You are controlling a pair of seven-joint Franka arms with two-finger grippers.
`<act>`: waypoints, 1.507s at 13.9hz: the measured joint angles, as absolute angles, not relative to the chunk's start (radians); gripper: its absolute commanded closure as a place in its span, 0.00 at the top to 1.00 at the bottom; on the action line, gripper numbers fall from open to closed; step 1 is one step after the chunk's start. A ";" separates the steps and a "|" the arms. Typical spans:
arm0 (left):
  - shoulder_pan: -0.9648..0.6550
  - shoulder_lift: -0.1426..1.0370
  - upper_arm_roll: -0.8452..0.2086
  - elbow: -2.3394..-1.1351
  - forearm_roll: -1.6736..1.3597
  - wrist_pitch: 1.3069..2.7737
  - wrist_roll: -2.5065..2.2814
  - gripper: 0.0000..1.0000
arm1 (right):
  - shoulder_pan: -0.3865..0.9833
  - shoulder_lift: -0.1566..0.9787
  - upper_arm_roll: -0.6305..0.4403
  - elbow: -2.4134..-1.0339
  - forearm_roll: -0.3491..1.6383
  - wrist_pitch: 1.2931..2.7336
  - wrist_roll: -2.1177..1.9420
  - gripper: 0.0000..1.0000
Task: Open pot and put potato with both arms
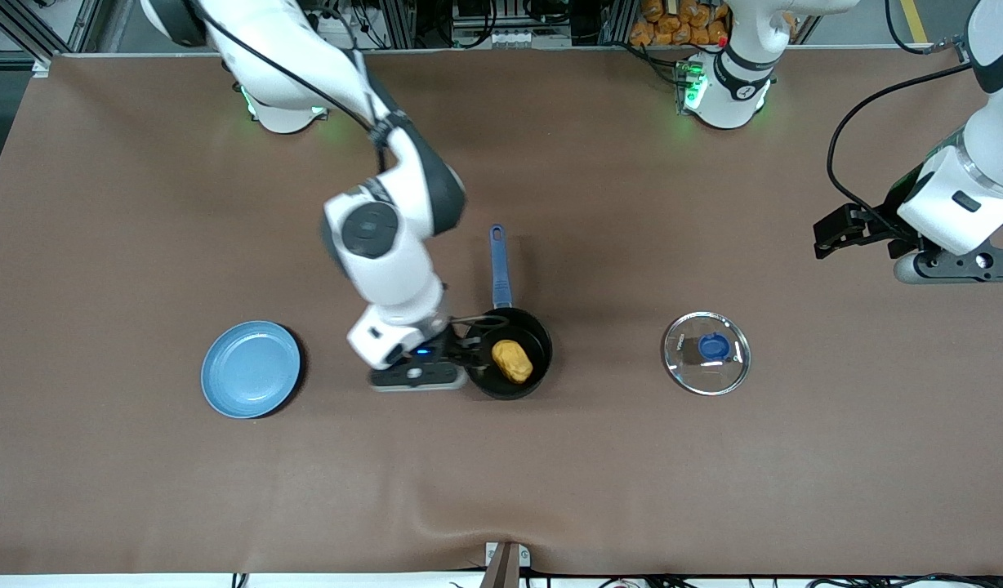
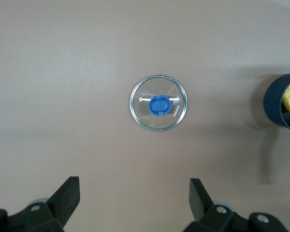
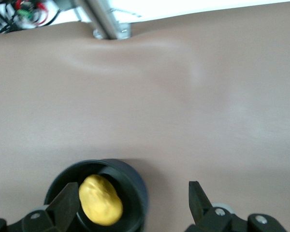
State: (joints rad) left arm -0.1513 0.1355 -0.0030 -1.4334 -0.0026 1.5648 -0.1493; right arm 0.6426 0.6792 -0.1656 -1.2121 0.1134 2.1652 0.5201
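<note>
Front view: the potato (image 1: pixel 512 361) lies inside the open pot (image 1: pixel 514 384), just beside the right claw (image 1: pixel 469 351), open and empty, while the left claw (image 1: pixel 832 237), open and empty, waits above the lid (image 1: pixel 706 353) on the counter (image 1: pixel 550 474).

Right gripper (image 1: pixel 474 349) raised, fingers spread — left gripper (image 1: pixel 828 237) raised, fingers spread.

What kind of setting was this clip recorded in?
Most likely a robotics lab bench, not a kitchen: two arms bolted along a brown-covered table, aluminium framing and cables along its edge, and only props on it: pot, lid, plate.
</note>
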 measured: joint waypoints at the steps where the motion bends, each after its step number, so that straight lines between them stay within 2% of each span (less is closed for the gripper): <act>1: -0.150 0.131 -0.003 -1.427 -0.003 1.565 -0.149 1.00 | 0.621 0.649 -0.166 -1.212 0.113 2.112 0.520 1.00; 8: -0.043 0.051 -0.103 -1.441 -0.003 1.543 -0.121 1.00 | 0.409 0.517 -0.172 -1.232 0.112 1.837 0.328 1.00; 13: -0.054 -0.009 -0.077 -1.490 -0.003 1.553 -0.121 1.00 | 0.304 0.325 -0.175 -1.429 0.091 1.818 0.199 1.00; 17: -0.055 -0.010 -0.075 -1.495 -0.003 1.580 -0.121 1.00 | 0.286 0.143 -0.176 -1.594 0.043 1.819 0.193 1.00; 21: -0.061 -0.010 -0.072 -1.496 -0.003 1.580 -0.121 1.00 | 0.267 0.022 -0.177 -1.699 0.014 1.820 0.193 1.00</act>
State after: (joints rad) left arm -0.0609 -0.0101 -0.0716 -1.4960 -0.0026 1.5798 -0.1208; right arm 0.2666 0.0220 -0.1767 -1.6988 0.0144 1.8195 0.1930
